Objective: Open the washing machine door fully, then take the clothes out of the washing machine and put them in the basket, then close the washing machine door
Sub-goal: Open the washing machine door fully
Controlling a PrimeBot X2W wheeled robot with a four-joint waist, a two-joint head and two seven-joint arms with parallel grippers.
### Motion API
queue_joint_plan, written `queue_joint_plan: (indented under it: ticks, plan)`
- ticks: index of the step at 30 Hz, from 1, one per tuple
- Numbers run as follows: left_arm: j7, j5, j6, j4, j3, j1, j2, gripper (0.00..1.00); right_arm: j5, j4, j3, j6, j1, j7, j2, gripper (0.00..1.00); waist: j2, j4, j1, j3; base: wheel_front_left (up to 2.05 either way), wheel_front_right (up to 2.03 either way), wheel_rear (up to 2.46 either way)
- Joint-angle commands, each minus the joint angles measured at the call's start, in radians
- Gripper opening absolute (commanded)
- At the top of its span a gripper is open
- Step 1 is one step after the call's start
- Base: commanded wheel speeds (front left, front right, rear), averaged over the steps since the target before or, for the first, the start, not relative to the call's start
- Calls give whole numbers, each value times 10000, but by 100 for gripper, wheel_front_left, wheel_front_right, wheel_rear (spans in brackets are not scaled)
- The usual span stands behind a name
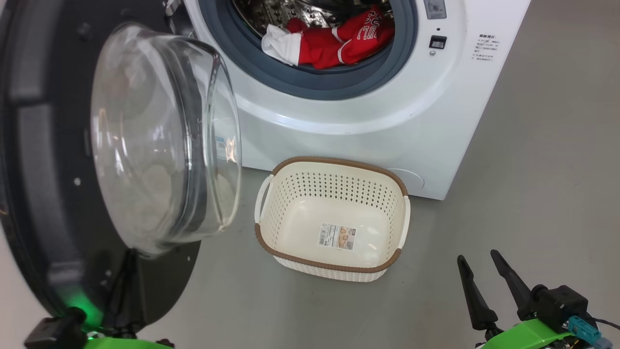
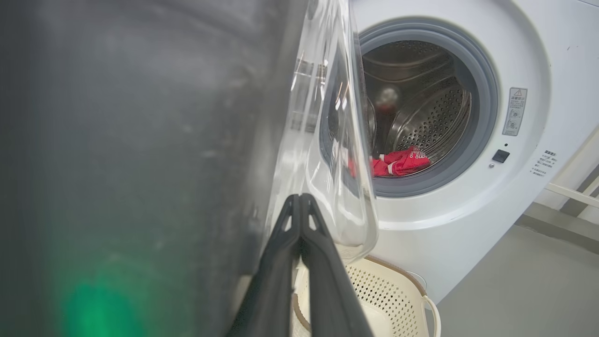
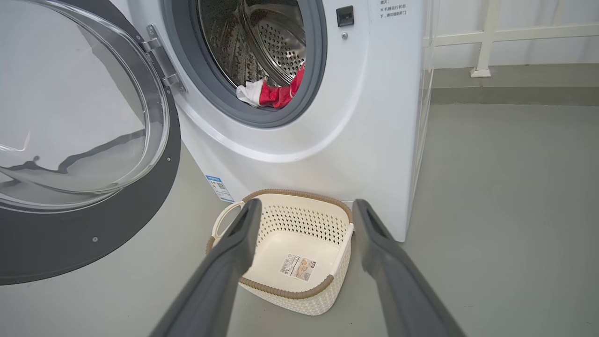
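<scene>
The washing machine stands ahead of me. Its door hangs open at the left, black rim and glass bowl turned toward me. Red and white clothes lie in the drum behind the grey ring. On the floor just in front of the machine sits the basket, with nothing in it but a sticker. My left gripper is shut on nothing, its tips at the door's inner face beside the glass bowl's lower edge; contact is unclear. Low at the right, my right gripper is open, its fingers pointing toward the basket.
Grey floor stretches to the right of the machine. A white rail frame stands against the wall behind it. The open door juts into the space left of the basket. A blue label marks the machine's lower front.
</scene>
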Motion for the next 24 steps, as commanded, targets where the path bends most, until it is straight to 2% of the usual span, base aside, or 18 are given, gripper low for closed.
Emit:
queue_joint_plan:
  ticks: [1,8,15,24]
  plan:
    - [-61,100,105,-135,593,-333,200,0,-23,-286,216,75,-333,-120,-78,100,0,-3,0,29,0,0,0]
    - [-61,402,53,116,1624,-621,200,0,-39,-308,196,75,-389,-120,-76,100,0,-16,0,148,0,0,0]
    - [-61,643,231,232,2510,-869,200,0,-56,-322,206,75,-438,-120,-96,100,0,-36,0,271,0,0,0]
    - [-61,1175,141,546,3706,-1332,200,0,-77,-325,237,75,-527,-120,-170,100,0,-95,0,420,0,0,0]
